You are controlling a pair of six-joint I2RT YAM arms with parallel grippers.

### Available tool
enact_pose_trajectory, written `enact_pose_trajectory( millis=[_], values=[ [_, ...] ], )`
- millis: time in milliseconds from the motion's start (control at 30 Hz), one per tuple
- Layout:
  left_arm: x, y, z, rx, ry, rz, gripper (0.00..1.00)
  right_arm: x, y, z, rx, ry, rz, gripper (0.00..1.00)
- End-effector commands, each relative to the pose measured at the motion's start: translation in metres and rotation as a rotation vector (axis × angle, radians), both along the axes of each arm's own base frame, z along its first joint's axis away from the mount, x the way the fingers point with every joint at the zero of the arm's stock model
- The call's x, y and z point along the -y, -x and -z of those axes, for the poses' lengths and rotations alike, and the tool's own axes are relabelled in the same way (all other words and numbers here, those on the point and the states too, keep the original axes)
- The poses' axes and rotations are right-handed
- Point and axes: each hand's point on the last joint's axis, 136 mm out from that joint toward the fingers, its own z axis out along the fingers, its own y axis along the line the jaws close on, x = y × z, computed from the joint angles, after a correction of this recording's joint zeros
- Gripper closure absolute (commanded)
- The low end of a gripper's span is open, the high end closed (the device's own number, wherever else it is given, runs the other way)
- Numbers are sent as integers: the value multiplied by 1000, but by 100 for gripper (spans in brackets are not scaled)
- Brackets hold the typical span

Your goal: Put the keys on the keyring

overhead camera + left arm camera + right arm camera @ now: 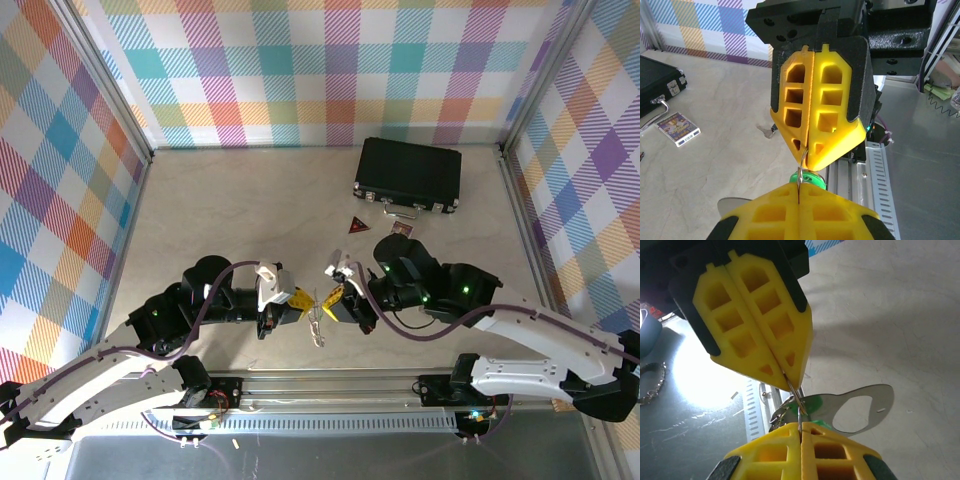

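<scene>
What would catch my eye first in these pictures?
The left gripper and right gripper, both yellow-fingered, meet tip to tip near the table front edge, both shut on a thin wire ring. A green key shows right beside it. Farther back lies a black case, under loud plaid walls.

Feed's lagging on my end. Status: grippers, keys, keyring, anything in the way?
Both shut: left gripper, right gripper, tip to tip, pinching the keyring. Green key hangs there; second key loose on table. Flat metal tab crowds the ring.
</scene>
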Motion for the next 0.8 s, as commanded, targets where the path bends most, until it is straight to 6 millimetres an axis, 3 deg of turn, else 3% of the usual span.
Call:
enact_pose_trajectory(
  millis=[0, 267, 767],
  values=[
    [-1, 7, -18, 45, 54, 29, 100, 10, 0, 2, 102, -7, -34, 100],
    [-2, 10, -19, 36, 49, 41, 100, 15, 1, -9, 263, -49, -96, 100],
    [1, 9, -19, 37, 44, 47, 100, 6, -1, -13, 244, -43, -107, 100]
  ],
)
